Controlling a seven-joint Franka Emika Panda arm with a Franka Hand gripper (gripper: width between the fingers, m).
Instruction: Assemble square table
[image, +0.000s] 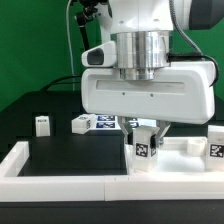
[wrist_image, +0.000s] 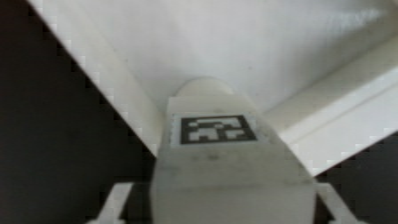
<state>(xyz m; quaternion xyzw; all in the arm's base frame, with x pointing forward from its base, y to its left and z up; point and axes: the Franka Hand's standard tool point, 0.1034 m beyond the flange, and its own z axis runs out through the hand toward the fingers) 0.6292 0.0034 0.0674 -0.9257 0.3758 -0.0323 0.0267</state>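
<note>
My gripper (image: 143, 136) is shut on a short white table leg (image: 145, 153) with a black-and-white tag, holding it upright. The leg stands at the near left corner of the white square tabletop (image: 186, 147), which lies on the black surface at the exterior view's right. In the wrist view the leg (wrist_image: 217, 150) fills the middle between my fingers (wrist_image: 121, 200), with the tabletop (wrist_image: 151, 40) and its raised rim (wrist_image: 347, 105) behind it. Whether the leg's end sits in a corner socket is hidden.
Two loose tagged white legs (image: 42, 124) (image: 82, 123) are at the back left. The marker board (image: 105, 122) lies beside them. White wall bars (image: 60, 172) edge the front and left. A tagged white piece (image: 215, 150) shows at the far right.
</note>
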